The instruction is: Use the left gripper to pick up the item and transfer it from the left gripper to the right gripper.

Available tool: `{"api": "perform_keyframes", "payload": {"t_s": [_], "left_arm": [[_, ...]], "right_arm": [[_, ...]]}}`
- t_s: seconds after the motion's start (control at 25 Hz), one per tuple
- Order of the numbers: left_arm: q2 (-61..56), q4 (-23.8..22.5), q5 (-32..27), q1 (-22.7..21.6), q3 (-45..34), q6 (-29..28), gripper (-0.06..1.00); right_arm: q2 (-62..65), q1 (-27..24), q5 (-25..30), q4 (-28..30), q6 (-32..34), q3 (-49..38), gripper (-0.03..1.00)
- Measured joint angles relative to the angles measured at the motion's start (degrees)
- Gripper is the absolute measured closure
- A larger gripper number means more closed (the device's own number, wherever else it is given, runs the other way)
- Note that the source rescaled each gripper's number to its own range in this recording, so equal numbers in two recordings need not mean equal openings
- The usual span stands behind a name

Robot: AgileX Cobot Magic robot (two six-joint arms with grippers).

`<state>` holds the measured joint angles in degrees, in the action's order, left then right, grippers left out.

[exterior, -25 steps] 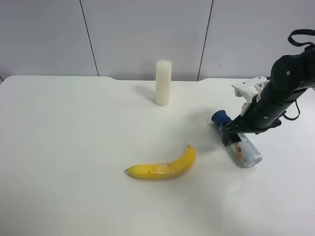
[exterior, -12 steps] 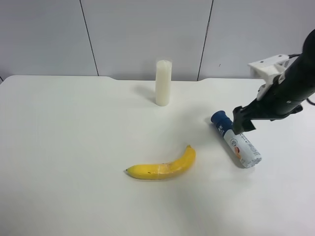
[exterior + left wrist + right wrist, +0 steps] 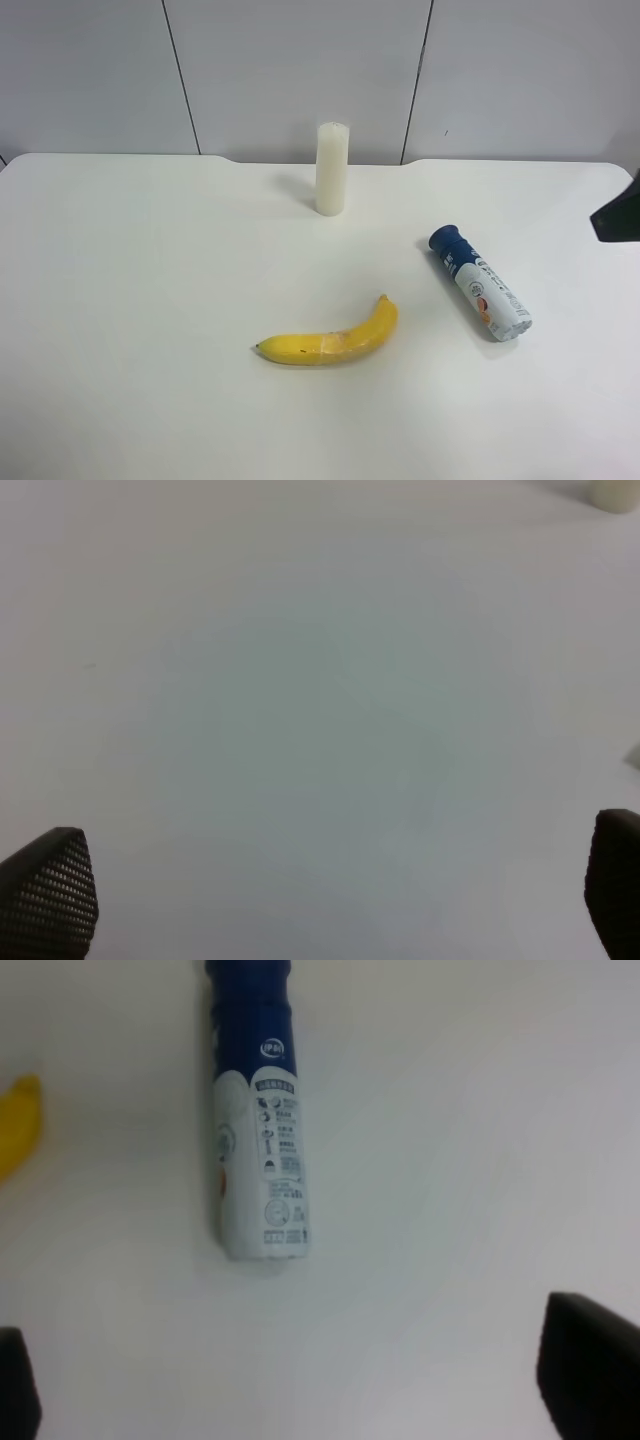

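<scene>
The bottle (image 3: 481,283), dark blue at cap and upper half, white below with an orange mark, lies on its side on the white table (image 3: 150,300) at the exterior high view's right. It also shows in the right wrist view (image 3: 256,1110), lying free. The right gripper (image 3: 300,1380) is open and empty, back from the bottle's white end; only a dark tip of that arm (image 3: 620,215) shows at the exterior view's right edge. The left gripper (image 3: 330,890) is open over bare table, out of the exterior view.
A yellow banana (image 3: 335,337) lies mid-table, left of the bottle; its tip shows in the right wrist view (image 3: 15,1125). A plain white cylinder (image 3: 332,168) stands upright near the table's far edge and shows at the left wrist view's corner (image 3: 615,492).
The arm with the white housing has let go of the bottle and drawn back to the right edge of the exterior view. The bottle stays on the table.
</scene>
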<state>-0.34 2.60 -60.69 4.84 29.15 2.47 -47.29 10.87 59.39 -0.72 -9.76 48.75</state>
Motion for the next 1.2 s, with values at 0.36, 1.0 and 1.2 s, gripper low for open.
{"api": "perform_keyframes", "payload": {"t_s": [0.36, 1.0, 1.2], "left_arm": [[0.00, 0.00, 0.00, 0.00, 0.00, 0.00, -0.05], [0.00, 0.00, 0.00, 0.00, 0.00, 0.00, -0.05], [0.00, 0.00, 0.00, 0.00, 0.00, 0.00, -0.05]], "right_arm": [[17.04, 0.00, 7.62, -1.47, 1.67, 0.00, -0.03], [42.74, -6.92, 2.75, -2.07, 3.74, -18.94, -0.03], [47.26, -8.48, 1.68, -0.93, 4.71, -19.53, -0.03]]}}
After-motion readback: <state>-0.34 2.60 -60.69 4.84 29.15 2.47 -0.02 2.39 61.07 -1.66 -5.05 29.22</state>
